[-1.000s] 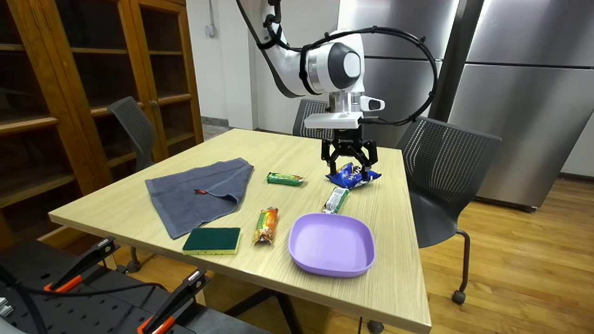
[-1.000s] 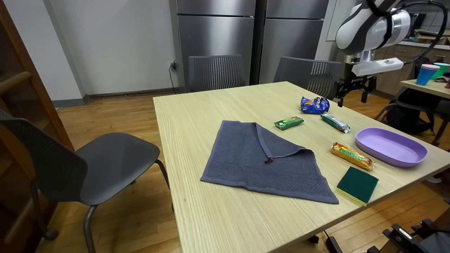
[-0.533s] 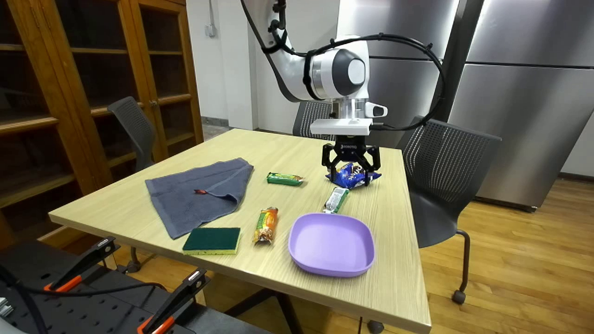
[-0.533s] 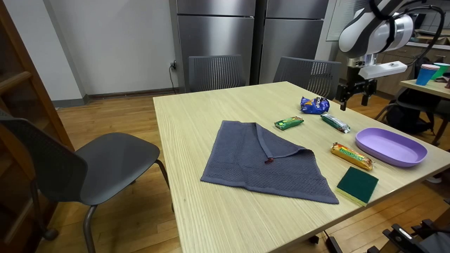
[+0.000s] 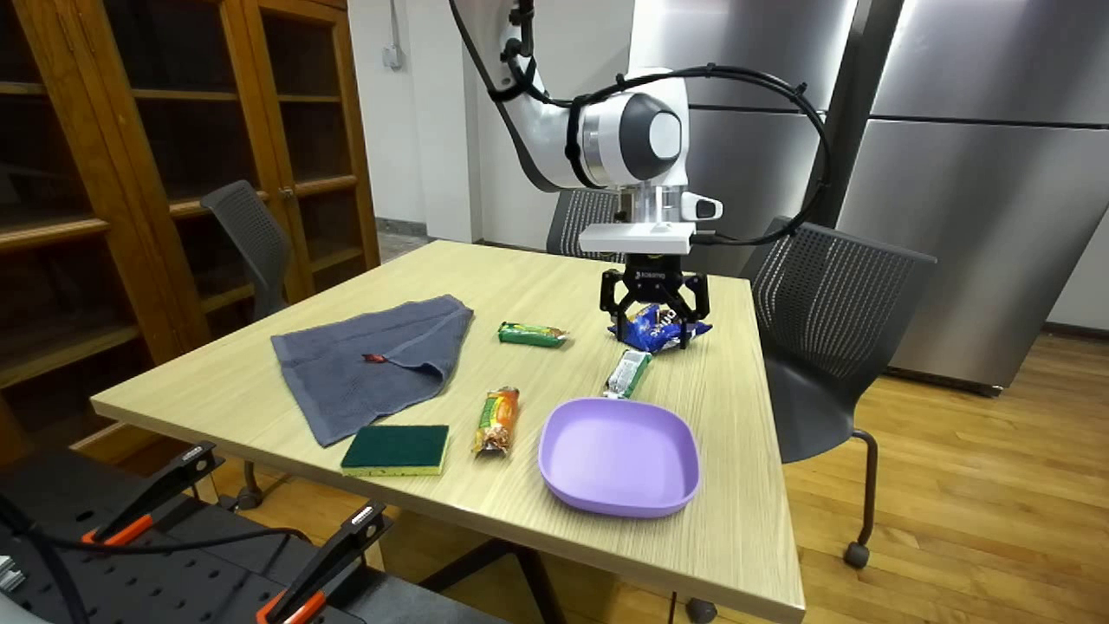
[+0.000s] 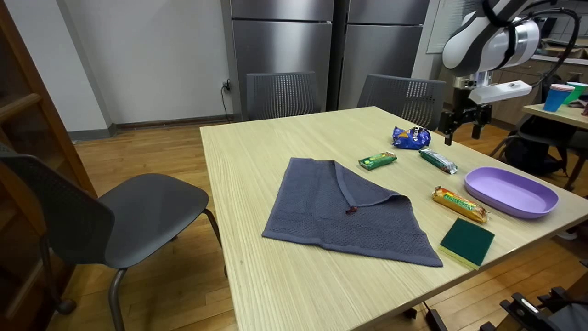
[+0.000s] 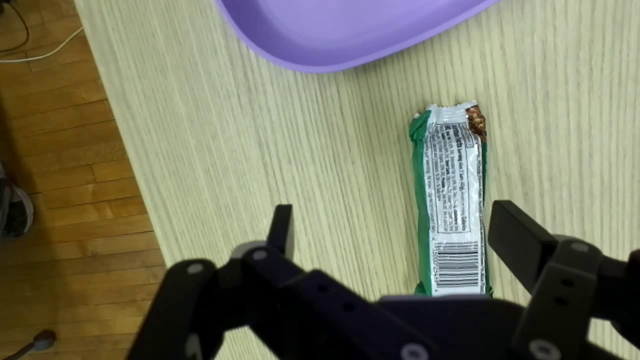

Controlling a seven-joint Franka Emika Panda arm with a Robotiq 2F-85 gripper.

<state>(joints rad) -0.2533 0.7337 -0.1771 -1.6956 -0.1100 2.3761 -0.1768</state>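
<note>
Green-and-white wrapped bar (image 7: 452,200) lies right of centre in the wrist view, seen between the spread jaws of the released gripper (image 7: 395,227). Pale tabletop (image 7: 310,150) gives room leftward to its slanting edge (image 7: 132,155); purple tray (image 7: 360,30) curves across the top, apart from the bar.

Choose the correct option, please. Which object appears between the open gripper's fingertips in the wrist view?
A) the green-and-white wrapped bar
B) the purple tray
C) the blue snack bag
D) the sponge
A: in the wrist view, the green-and-white wrapped bar, barcode side up on the table, appears between the parted fingers of the gripper, while the purple tray shows only at the top edge.
</note>
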